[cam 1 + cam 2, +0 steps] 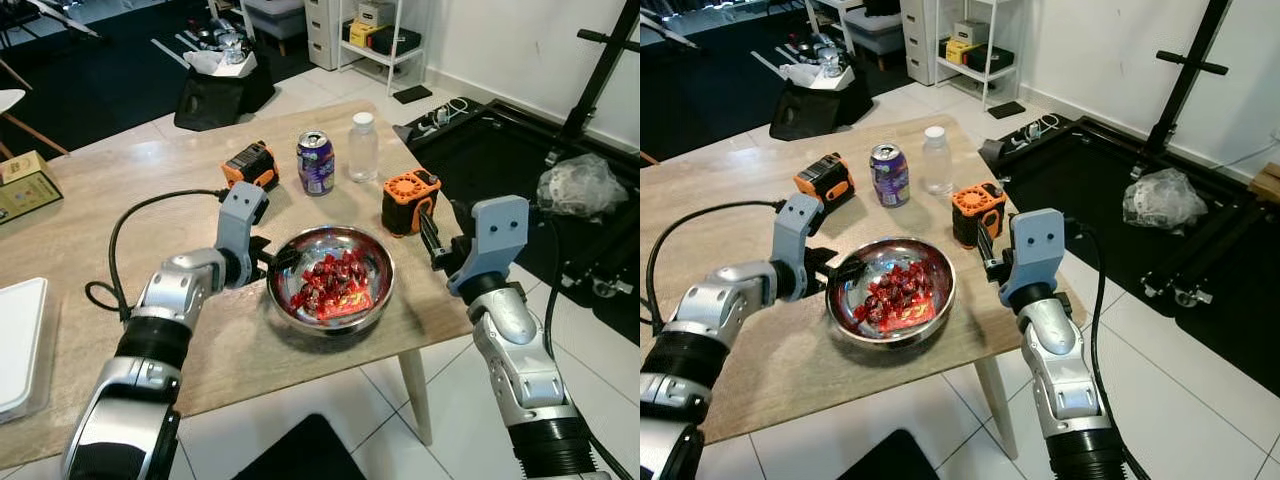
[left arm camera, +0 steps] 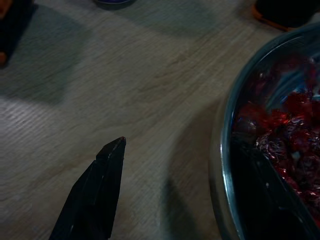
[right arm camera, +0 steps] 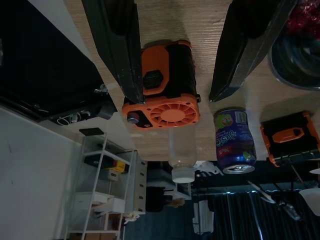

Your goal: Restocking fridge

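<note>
A steel bowl (image 1: 378,285) of red wrapped candies (image 1: 330,282) stands near the table's front edge. My left gripper (image 1: 272,262) is open at the bowl's left rim. One finger (image 2: 100,190) hangs outside above the wood and the other reaches inside over the candies. My right gripper (image 1: 432,238) is open just off the table's right edge. Its fingers (image 3: 117,45) point at an orange and black fan-like device (image 1: 408,202) without touching it. Behind the bowl stand a purple can (image 1: 316,162) and a clear water bottle (image 1: 363,147).
A second orange and black device (image 1: 250,165) lies at the back left of the bowl. A black cable (image 1: 125,215) loops over the table (image 1: 120,170). A white tray (image 1: 15,340) sits far left. A black bag (image 1: 215,90), a white shelf (image 1: 375,40) and a black stand (image 1: 590,90) are around the table.
</note>
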Controlling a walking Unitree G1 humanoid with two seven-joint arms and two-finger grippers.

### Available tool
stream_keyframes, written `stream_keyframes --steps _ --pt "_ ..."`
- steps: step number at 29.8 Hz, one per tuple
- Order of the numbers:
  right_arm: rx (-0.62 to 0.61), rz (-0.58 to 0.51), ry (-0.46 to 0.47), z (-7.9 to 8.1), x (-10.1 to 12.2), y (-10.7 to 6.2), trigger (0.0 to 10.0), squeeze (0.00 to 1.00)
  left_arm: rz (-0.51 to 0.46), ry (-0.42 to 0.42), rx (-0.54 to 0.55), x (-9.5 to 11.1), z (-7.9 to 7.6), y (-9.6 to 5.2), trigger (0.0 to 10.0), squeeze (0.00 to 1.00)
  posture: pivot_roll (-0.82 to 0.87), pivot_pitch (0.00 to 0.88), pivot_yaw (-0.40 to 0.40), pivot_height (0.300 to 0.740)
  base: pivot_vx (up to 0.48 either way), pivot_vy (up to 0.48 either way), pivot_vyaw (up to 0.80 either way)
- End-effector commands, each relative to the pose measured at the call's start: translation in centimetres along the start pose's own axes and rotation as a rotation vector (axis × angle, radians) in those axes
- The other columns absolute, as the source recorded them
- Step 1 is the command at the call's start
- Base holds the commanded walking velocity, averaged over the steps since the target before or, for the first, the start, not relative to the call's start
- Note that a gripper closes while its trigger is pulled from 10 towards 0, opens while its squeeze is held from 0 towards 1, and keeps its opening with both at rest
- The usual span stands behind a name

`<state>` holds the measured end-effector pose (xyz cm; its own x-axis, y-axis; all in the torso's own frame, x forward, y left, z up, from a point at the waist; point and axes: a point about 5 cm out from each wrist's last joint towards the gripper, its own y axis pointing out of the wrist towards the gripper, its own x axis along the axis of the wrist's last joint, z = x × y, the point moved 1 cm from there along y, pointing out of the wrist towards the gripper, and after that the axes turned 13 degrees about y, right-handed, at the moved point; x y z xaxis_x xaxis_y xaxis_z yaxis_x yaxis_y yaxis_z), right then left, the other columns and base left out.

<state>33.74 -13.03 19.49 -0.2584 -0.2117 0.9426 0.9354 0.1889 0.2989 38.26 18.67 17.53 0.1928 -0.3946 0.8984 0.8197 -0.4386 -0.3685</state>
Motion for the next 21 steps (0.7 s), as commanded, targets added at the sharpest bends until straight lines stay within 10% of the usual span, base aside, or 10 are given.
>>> stream_keyframes --steps 1,7,8,16,21 --pt "-0.002 0.003 0.003 0.1 0.0 -0.3 10.0 0.0 0.071 -0.018 0.015 -1.7 -0.3 0.3 0.0 0.0 -0.06 0.148 0.063 0.74 0.0 0.0 0.0" --pt "0.005 0.005 0.003 0.2 -0.1 -0.2 10.0 0.0 0.059 -0.106 0.082 -1.3 0.2 0.2 1.1 0.0 -0.05 0.139 0.057 0.74 0.0 0.0 0.0" --pt "0.007 0.005 0.002 0.2 -0.1 -0.2 10.0 0.0 0.061 -0.134 0.115 -1.3 0.5 0.1 10.0 0.0 -0.05 0.137 0.057 0.74 0.0 0.0 0.0" --pt "0.006 0.01 0.0 0.1 -0.2 -0.2 10.0 0.0 0.057 -0.24 0.326 -1.9 3.7 -2.4 10.0 0.0 -0.05 0.137 0.063 0.74 0.0 0.0 0.0" --pt "0.004 0.017 -0.001 0.1 -0.4 -0.3 10.0 0.0 0.155 -0.315 0.559 -5.6 6.5 -5.7 10.0 0.0 -0.04 0.138 0.067 0.74 0.0 0.0 0.0"
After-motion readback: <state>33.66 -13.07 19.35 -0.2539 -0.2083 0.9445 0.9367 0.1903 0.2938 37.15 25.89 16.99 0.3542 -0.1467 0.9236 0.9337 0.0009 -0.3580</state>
